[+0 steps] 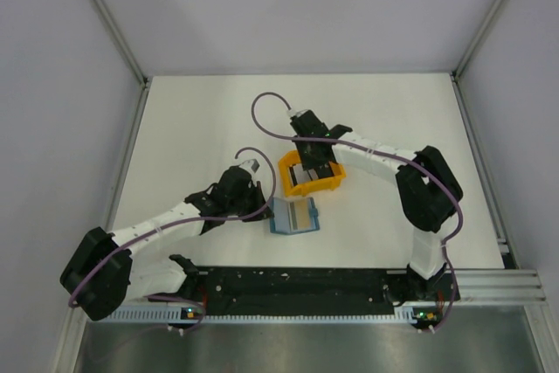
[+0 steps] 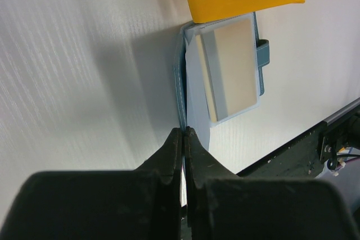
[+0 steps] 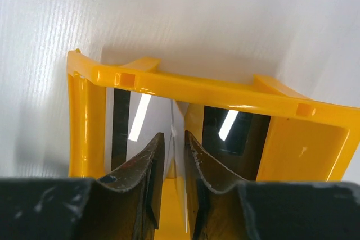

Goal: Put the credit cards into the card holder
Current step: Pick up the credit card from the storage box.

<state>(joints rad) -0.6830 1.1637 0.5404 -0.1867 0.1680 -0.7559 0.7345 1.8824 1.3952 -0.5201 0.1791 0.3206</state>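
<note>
Top view: the holder (image 1: 276, 217) lies at 7 o'clock from the tray (image 1: 325, 186), just beside it, with a yellowish card (image 2: 230, 66) in it. The right gripper (image 3: 171, 139), the farther one, straddles a pale card (image 3: 178, 161) standing on edge in the tray; whether it pinches cannot be told. The left gripper (image 2: 184, 134) is clamped on the holder's edge. No legible writing.

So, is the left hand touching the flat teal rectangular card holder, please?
Touching: left wrist view shows the left hand pinching the teal card holder at its edge.
</note>
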